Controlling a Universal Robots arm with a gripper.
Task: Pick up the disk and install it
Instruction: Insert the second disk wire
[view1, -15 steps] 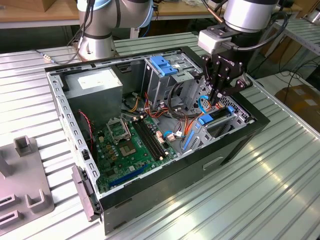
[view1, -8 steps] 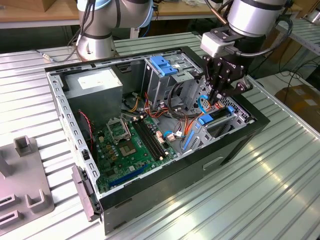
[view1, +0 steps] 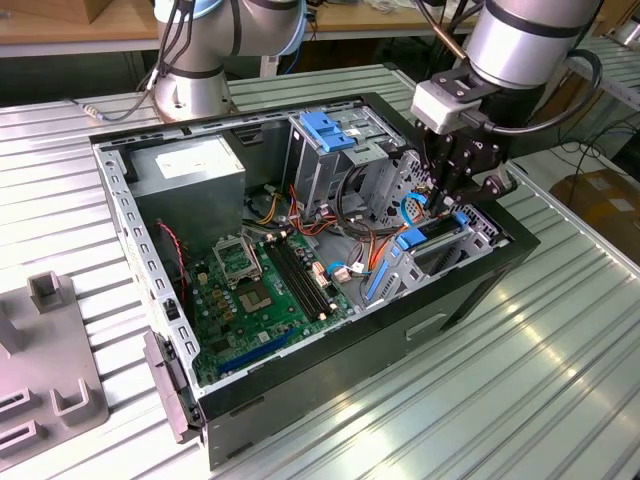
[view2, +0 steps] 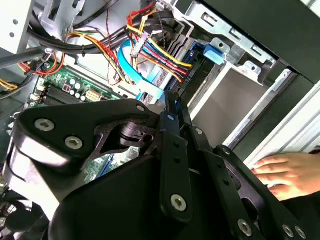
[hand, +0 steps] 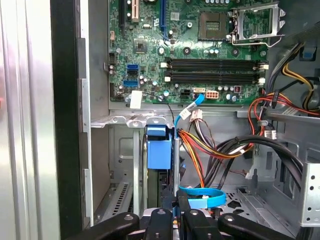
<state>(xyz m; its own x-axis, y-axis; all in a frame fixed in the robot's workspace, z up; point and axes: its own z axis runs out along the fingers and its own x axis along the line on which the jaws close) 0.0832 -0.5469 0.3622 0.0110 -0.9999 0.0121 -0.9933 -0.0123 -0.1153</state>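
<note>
A ribbed metal bench (view1: 560, 380) carries the open computer case (view1: 330, 370). At the exterior view's right of centre, the gripper (view1: 452, 190) pinches the disk (hand: 159, 155) on edge in the drive bay (view1: 440, 245). Judged: installation step under way, requiring straight seating. A hand (view2: 290, 172) rests nearby.

We see the arm (view1: 520, 40) reaching down from the exterior view's upper right, wrist vertical, gripper (view1: 447, 205) pointed downward with its fingers (hand: 170, 212) drawn close together.
</note>
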